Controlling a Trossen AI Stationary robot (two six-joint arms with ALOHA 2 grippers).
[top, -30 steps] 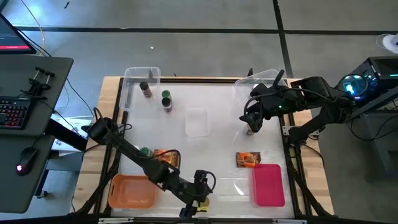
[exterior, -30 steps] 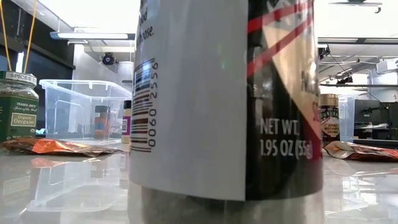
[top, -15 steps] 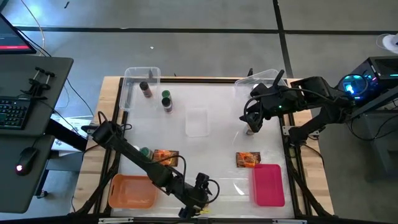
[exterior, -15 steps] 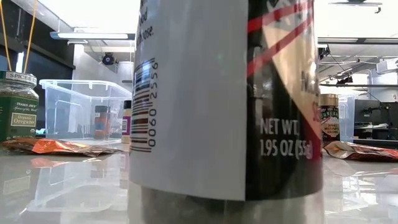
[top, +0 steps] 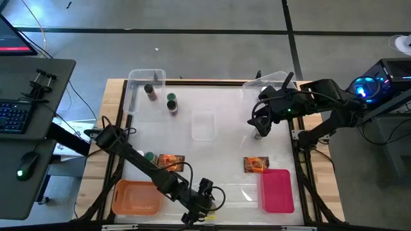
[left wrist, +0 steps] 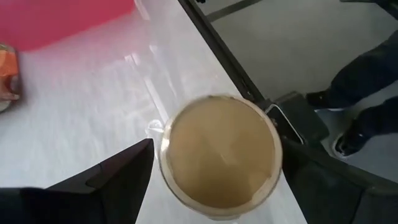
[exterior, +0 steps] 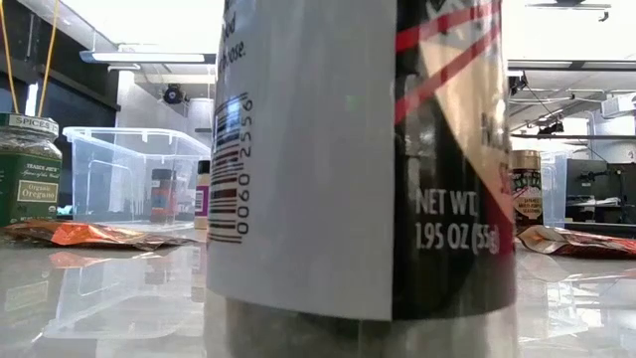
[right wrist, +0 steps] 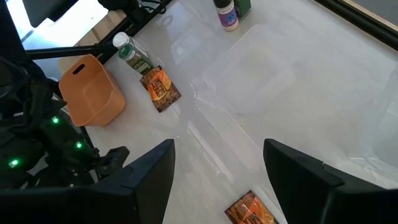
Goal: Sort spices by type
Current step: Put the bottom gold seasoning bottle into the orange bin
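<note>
Tan-lidded jar [left wrist: 217, 155] stands at the desk's [top: 225, 141] near edge, between the left tool's [top: 204, 204] parted fingers [left wrist: 118, 174], which are not touching it. Right tool [top: 259, 127] hangs open near the far right tub [top: 273, 82]. Two foil packets [top: 171, 162] [top: 255, 165] lie mid-desk; green-lidded jars [top: 171, 102] [top: 149, 156] stand apart

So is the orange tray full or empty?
Empty. From above, the orange plastic tray at the table's near left corner shows only its bare orange floor, with no jar or packet inside.
</note>
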